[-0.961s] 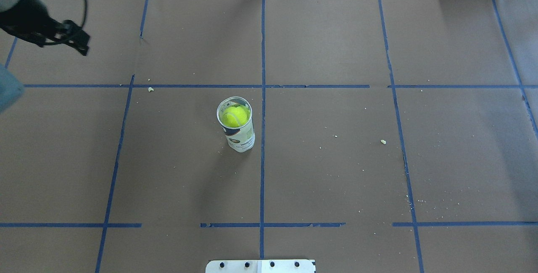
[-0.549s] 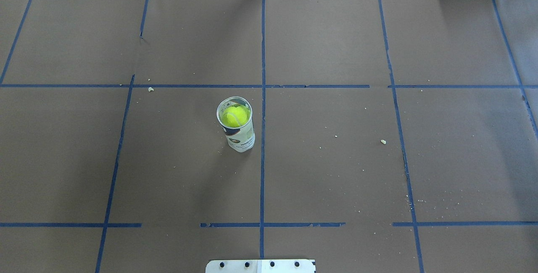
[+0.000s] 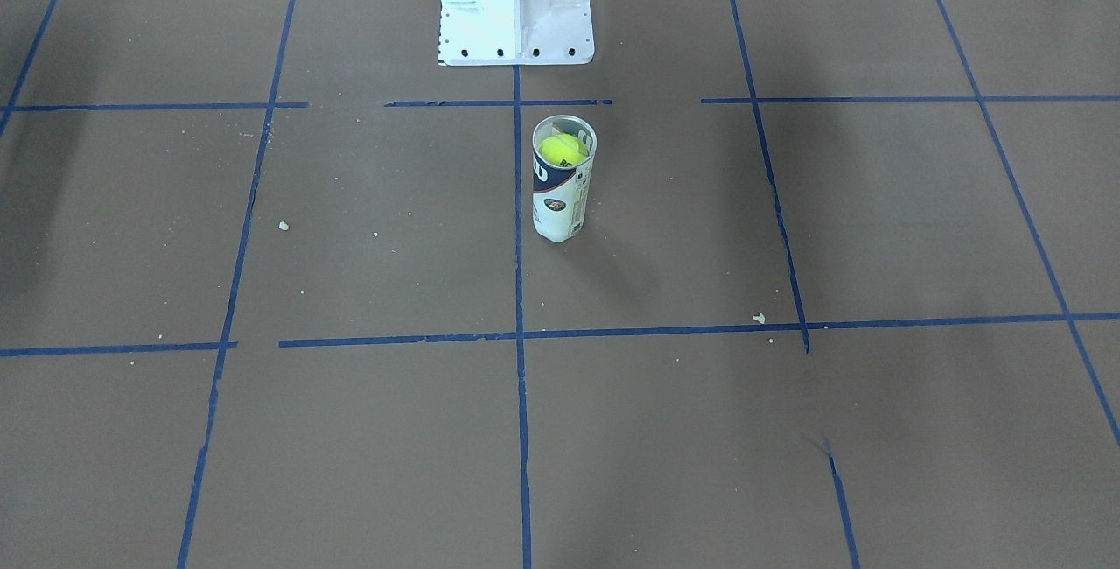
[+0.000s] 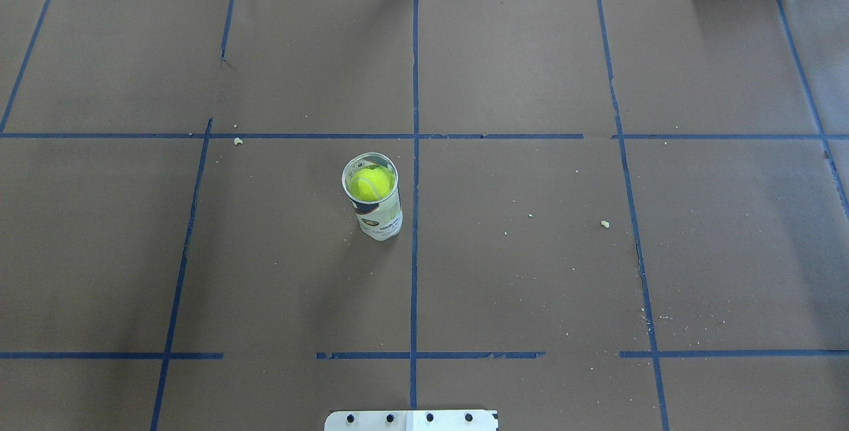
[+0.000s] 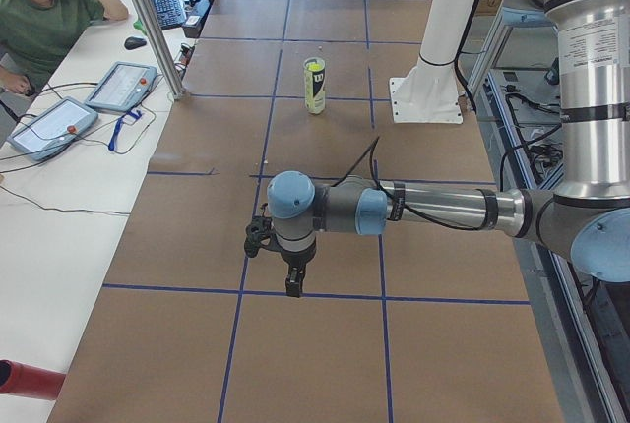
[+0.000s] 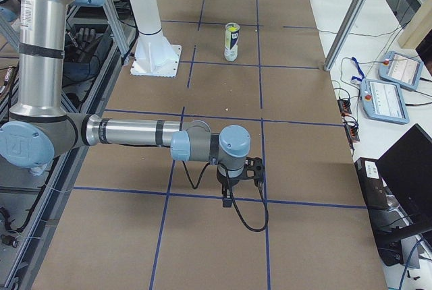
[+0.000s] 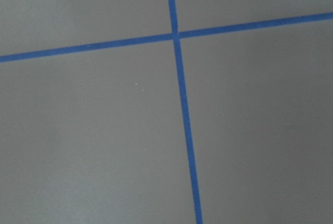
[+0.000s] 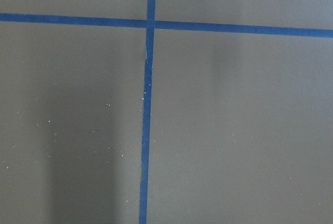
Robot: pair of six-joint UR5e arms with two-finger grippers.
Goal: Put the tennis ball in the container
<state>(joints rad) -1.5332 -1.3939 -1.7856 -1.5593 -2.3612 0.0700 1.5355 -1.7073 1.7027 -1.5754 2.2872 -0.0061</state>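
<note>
The container [image 4: 379, 213] stands upright just left of the table's centre line, a clear can with a white and navy label. The yellow-green tennis ball [image 4: 370, 183] sits inside it near the silvery rim, also showing as the tennis ball [image 3: 561, 150] in the container [image 3: 560, 206]. Neither gripper appears in the overhead or front view. The left gripper [image 5: 292, 285] hangs over the table's left end, far from the can; the right gripper [image 6: 228, 200] hangs over the right end. I cannot tell whether either is open or shut. Both wrist views show only brown paper and blue tape.
The white pillar [image 3: 516, 0] stands behind the can on the robot's side. Brown paper with a blue tape grid [image 4: 414, 252] covers the table, with small crumbs [image 4: 604, 223] scattered on it. An operator [image 5: 44, 15] sits with tablets [image 5: 120, 86] beyond the far edge.
The left arm, seen at the overhead view's top-left corner one second ago, has moved out of that view. The can and the ball have not moved.
</note>
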